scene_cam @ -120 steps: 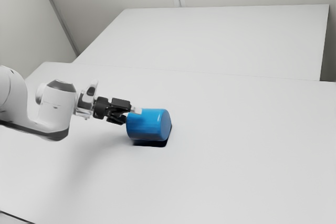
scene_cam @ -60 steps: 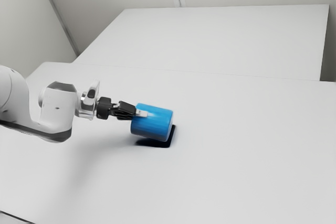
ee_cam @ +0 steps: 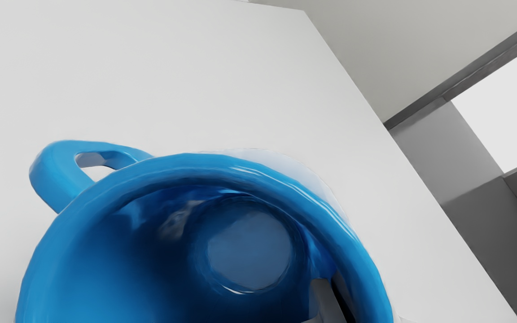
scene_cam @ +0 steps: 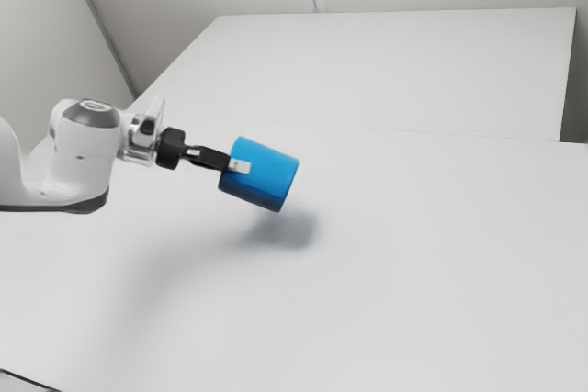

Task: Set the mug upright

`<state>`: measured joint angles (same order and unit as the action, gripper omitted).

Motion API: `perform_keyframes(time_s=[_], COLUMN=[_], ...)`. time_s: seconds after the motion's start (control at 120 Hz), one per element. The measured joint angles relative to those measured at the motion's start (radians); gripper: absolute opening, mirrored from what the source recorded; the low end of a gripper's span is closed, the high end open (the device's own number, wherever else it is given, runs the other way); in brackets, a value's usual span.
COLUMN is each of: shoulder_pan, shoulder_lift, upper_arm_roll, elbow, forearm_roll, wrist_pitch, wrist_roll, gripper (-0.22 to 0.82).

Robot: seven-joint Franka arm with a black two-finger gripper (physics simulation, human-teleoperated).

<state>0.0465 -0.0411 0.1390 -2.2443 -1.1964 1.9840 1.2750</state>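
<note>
My gripper (scene_cam: 239,166) is shut on the wall of the blue mug (scene_cam: 267,174), which hangs above the table, its shadow beneath it. The mug is tilted: its closed base faces the exterior view's right and somewhat down, its mouth toward my hand. In the wrist view I look into the mug (ee_cam: 106,264), down to its round bottom. The gripper (ee_cam: 366,309) straddles the rim there, one finger (ee_cam: 323,298) inside and the other outside the wall. The mug's handle (ee_cam: 56,172) sticks out from its side, away from the fingers.
The white table (scene_cam: 404,291) stretches around and below the mug. Behind it in the exterior view lies another white surface (scene_cam: 367,71), with pale walls beyond. The wrist view shows a table edge running past the mug on the fingers' side.
The gripper has closed on the mug's wall and lifted it off the table. The mug has risen and tilted, base lower than mouth, and its shadow has separated from it.
</note>
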Motion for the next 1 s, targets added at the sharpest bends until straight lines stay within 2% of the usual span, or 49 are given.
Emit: perform_keyframes(time_s=[0.267, 0.442, 0.567, 0.733, 1.0], shoulder_pan=[0.016, 0.012, 0.019, 0.015, 0.013], shoulder_lift=[-0.035, -0.05, -0.067, -0.087, -0.128], upper_arm_roll=[-0.056, -0.075, -0.112, -0.158, -0.193], elbow=[0.107, 0.123, 0.125, 0.096, -0.036], forearm_roll=[0.456, 0.699, 0.845, 0.997, 1.118], wrist_pitch=[0.005, 0.0, 0.003, 0.042, 0.187], wrist_roll=[-0.221, -0.4, -0.528, -0.683, -0.89], gripper=[-0.18, -0.18, -0.18, -0.18, -0.18])
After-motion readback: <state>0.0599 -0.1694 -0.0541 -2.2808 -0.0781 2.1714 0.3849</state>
